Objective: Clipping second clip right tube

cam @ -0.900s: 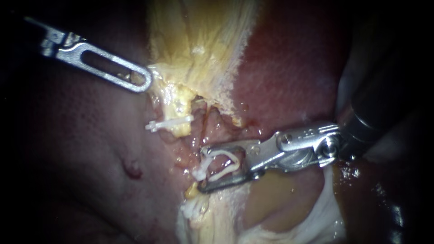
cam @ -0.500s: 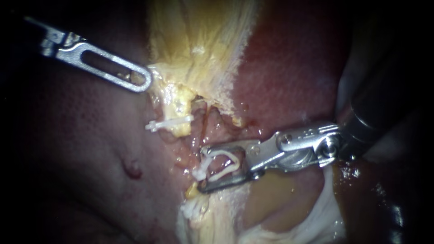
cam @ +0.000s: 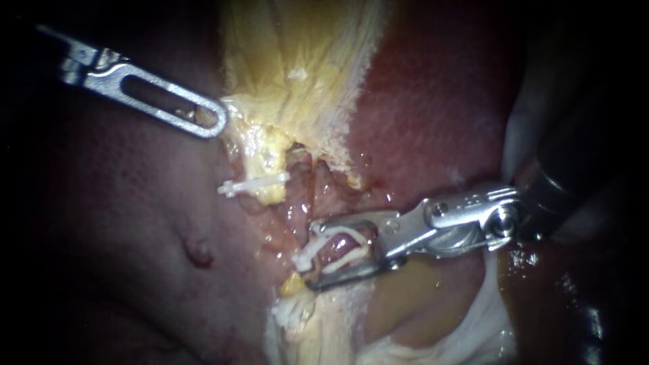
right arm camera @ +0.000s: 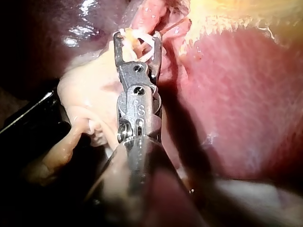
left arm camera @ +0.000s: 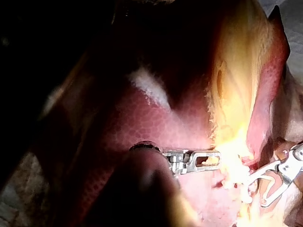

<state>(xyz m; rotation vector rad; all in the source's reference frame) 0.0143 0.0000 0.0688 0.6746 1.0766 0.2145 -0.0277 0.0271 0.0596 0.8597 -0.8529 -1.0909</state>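
The right instrument (cam: 312, 255) reaches in across the red liver (cam: 433, 108) with its hand spread wide. Each jaw bears on one arm of the white clip (cam: 346, 233), so the hand is gripping the clip. The clip straddles the pink right tube (cam: 338, 247), but its arms stand apart and are not latched. Just to the left, a closed clip (cam: 253, 184) already sits across the neighbouring tube. At the far left, the left instrument (cam: 218, 122) has its hand closed on the edge of the pale yellow tissue (cam: 297, 61). I'd judge the clip not yet placed. Squeezing it shut and drawing the hand clear remain.
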